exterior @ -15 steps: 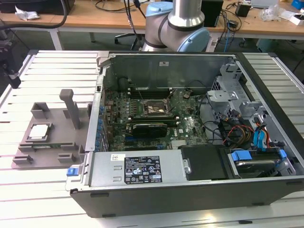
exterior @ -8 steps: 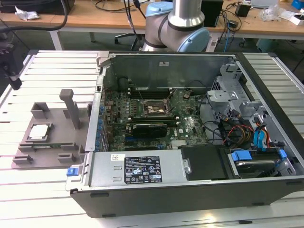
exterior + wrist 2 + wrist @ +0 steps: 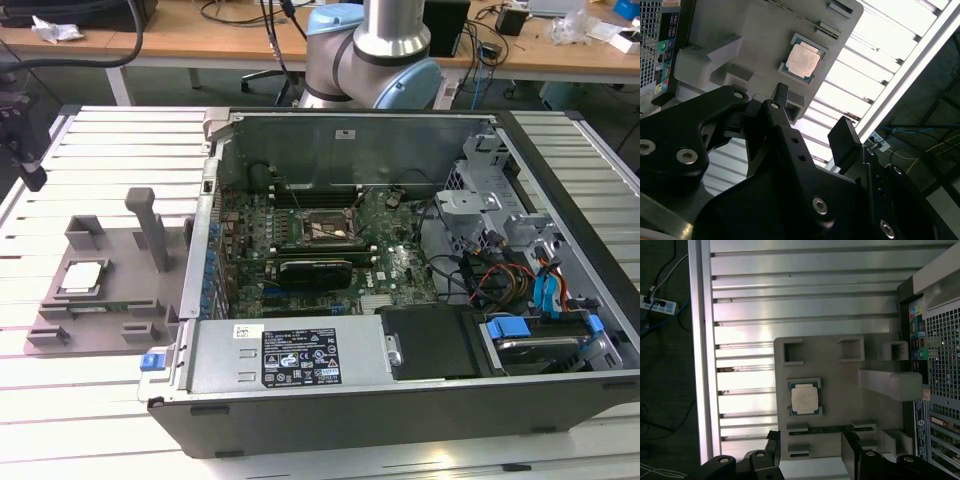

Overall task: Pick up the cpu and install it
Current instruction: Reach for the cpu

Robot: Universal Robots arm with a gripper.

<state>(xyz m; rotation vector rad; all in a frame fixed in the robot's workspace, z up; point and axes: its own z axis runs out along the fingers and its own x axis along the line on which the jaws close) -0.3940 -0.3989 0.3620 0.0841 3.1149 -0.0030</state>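
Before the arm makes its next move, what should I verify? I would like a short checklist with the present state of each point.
1. The cpu lies flat in the fixture tray pocket: ok.
2. Nothing lies on the cpu: ok.
3. The end effector is open and empty: ok.
4. The end effector is apart from the cpu: ok.
5. The socket is open and empty: cannot tell.

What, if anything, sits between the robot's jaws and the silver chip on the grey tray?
Nothing visible. The cpu lies uncovered in its recess on the grey tray, with open space between it and the gripper, whose jaws are spread apart. The tray's upright post stands to one side, nearer the computer case.
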